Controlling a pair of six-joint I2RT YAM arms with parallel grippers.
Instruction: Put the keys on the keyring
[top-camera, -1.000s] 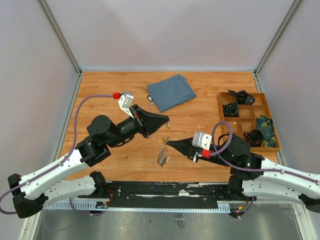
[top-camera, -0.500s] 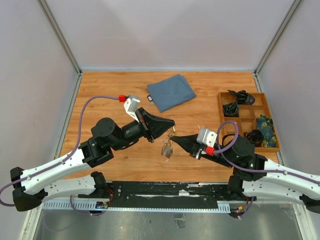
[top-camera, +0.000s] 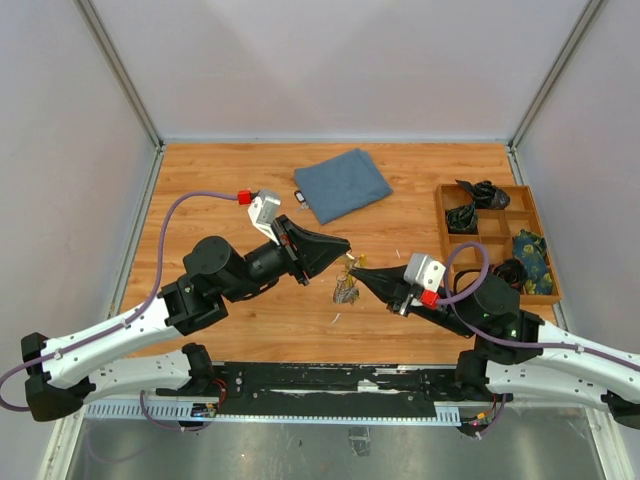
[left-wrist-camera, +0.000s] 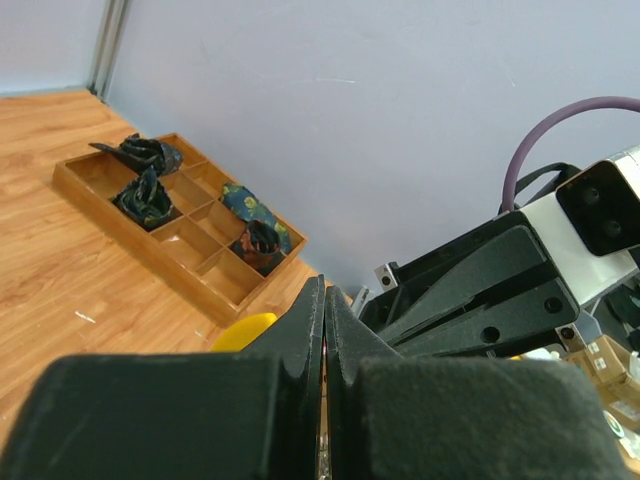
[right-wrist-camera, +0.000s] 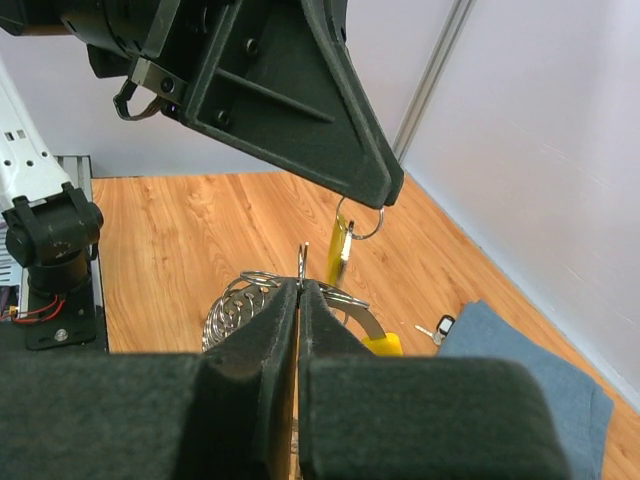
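Note:
My left gripper (top-camera: 347, 246) (left-wrist-camera: 324, 285) is shut on a small split ring from which a yellow key (right-wrist-camera: 340, 250) hangs, held above the table's middle. Just below and to its right, my right gripper (top-camera: 353, 270) (right-wrist-camera: 300, 285) is shut on the thin edge of the keyring (right-wrist-camera: 303, 262). Under it hangs a ridged coil of grey metal loops (right-wrist-camera: 235, 305) (top-camera: 345, 290) and a yellow-headed key (right-wrist-camera: 385, 343). The two fingertips are a few centimetres apart. A black-headed key (top-camera: 298, 198) (right-wrist-camera: 440, 328) lies on the wood beside the cloth.
A folded blue cloth (top-camera: 342, 184) lies at the back centre. A wooden divided tray (top-camera: 440, 215) (left-wrist-camera: 120, 228) with dark bundled items stands at the right. Grey walls enclose the table on three sides.
The right gripper has moved the keyring bunch, already held in the air, slightly up and right, close under the left gripper. The left gripper has shifted slightly right with the yellow key.

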